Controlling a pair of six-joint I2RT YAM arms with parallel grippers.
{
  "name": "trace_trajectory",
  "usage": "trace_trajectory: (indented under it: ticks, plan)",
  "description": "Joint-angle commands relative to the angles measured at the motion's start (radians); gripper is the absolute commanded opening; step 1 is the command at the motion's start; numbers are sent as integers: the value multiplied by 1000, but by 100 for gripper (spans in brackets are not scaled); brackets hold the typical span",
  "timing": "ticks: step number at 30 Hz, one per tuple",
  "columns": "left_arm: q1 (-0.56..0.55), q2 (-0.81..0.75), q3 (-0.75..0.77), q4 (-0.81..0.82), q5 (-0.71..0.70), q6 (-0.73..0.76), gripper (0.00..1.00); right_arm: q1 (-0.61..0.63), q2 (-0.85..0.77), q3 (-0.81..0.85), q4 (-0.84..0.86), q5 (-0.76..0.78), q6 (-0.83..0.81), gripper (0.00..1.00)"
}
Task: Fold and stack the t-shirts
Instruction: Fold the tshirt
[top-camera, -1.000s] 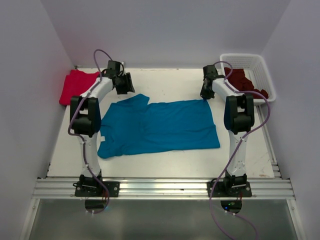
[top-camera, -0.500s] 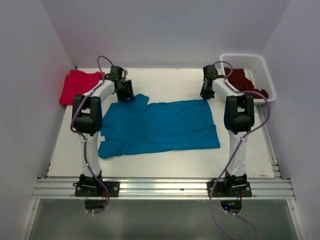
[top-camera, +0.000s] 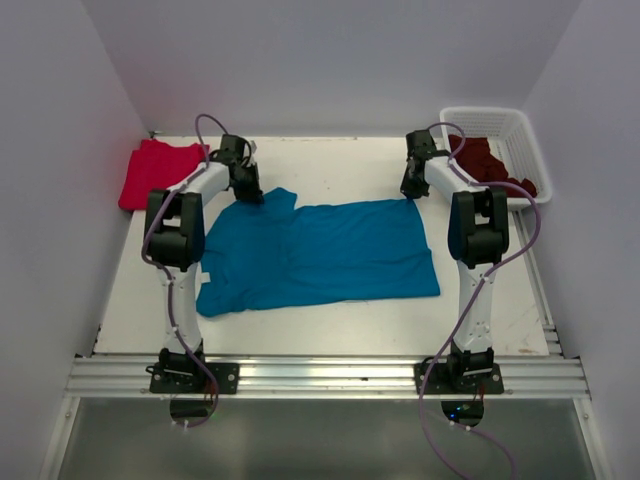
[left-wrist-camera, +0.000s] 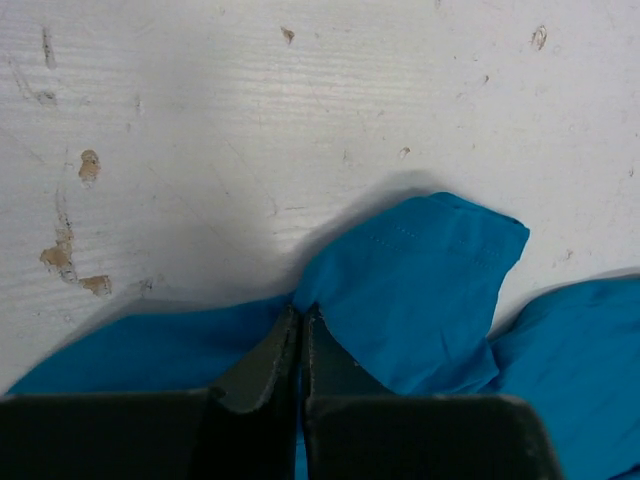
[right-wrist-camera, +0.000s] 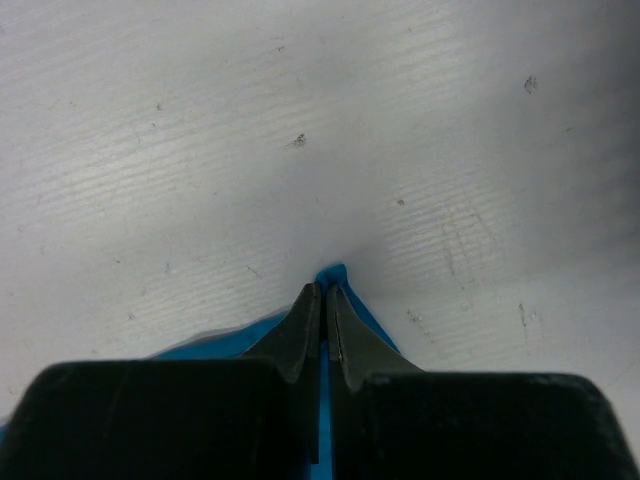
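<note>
I am clamping both grippers on the far edge of the teal t-shirt (top-camera: 320, 255): my left gripper (left-wrist-camera: 300, 318) by its sleeve, my right gripper (right-wrist-camera: 322, 292) on its far right corner. The shirt is lying flat on the tabletop (top-camera: 330, 165), long axis running between them, body stretching toward my bases

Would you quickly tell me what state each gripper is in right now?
Left gripper: closed, pinching the teal t-shirt at its far edge.
Right gripper: closed on the teal t-shirt's far corner.
</note>
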Motion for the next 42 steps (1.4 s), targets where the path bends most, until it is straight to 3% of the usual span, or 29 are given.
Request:
trace_trajectory:
  ticks: [1,10,25,42]
  plan:
    - [-3,15,-45,21,8,13,0,-10,11,-36,-35,2,-11,0]
    - [-3,-116,-64,75,0,4,0,-10,-22,-37,-32,-4,-9,0]
    - [-5,-287,-110,72,0,4,0,-10,-218,-106,-3,-4,-5,0]
    - [-8,-571,-441,-29,-24,30,0,-7,-462,-350,-21,-5,26,0]
